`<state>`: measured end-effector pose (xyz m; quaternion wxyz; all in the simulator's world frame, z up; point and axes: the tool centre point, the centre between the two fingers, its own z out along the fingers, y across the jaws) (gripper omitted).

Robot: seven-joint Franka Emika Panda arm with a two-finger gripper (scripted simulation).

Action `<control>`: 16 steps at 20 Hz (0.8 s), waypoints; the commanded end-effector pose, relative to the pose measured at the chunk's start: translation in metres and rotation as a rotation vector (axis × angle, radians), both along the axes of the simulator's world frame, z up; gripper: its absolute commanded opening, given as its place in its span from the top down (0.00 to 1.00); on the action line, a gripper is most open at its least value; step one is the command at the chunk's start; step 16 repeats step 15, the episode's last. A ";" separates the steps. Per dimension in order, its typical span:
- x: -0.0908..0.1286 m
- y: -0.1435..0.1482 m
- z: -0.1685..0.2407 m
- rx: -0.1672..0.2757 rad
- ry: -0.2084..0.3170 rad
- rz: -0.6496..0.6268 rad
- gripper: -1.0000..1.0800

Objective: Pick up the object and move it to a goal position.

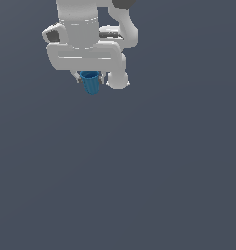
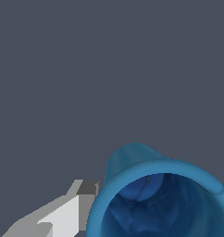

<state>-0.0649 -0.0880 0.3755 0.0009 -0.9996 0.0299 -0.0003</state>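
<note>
Cup (image 1: 91, 82) first: we see the small blue cylinder near the top of the exterior view, tucked directly under the white arm (image 1: 86, 49) and a little toward that view's left of centre. Its hollow mouth faces up into the arm's underside and its faintly ribbed side tapers downward. The tool (image 1: 90, 78) sits around the cup's upper rim, with small grey finger ends showing on either side of the blue wall, so we read it as pinching the cup between its two sides. Whether the cup's base touches the bench (image 1: 139, 171) we cannot tell from this angle.

From the wrist view we look straight into the cup (image 2: 160, 203); its round rim fills the corner of the picture and the dark blue inside is visible. One white and grey finger (image 2: 67, 213) lies just beside the rim's outer wall, touching or nearly touching it. The opposite finger is almost wholly hidden behind the cup's far rim.

Around the cup the bench is a flat, even grey surface. It spreads wide below and toward the exterior view's right, well apart from the arm. We make out no bench edge in either picture. The arm's bulky links crowd only the top edge of the exterior view.
</note>
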 end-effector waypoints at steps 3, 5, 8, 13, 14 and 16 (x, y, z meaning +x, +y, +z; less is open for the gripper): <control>-0.007 -0.014 0.036 0.000 0.001 0.000 1.00; -0.009 -0.018 0.047 -0.001 0.001 0.000 1.00; -0.011 -0.024 0.060 -0.001 0.001 0.000 1.00; -0.012 -0.028 0.071 -0.002 0.001 0.001 1.00; -0.012 -0.028 0.072 -0.002 0.001 0.001 1.00; -0.012 -0.029 0.072 -0.002 0.001 0.001 1.00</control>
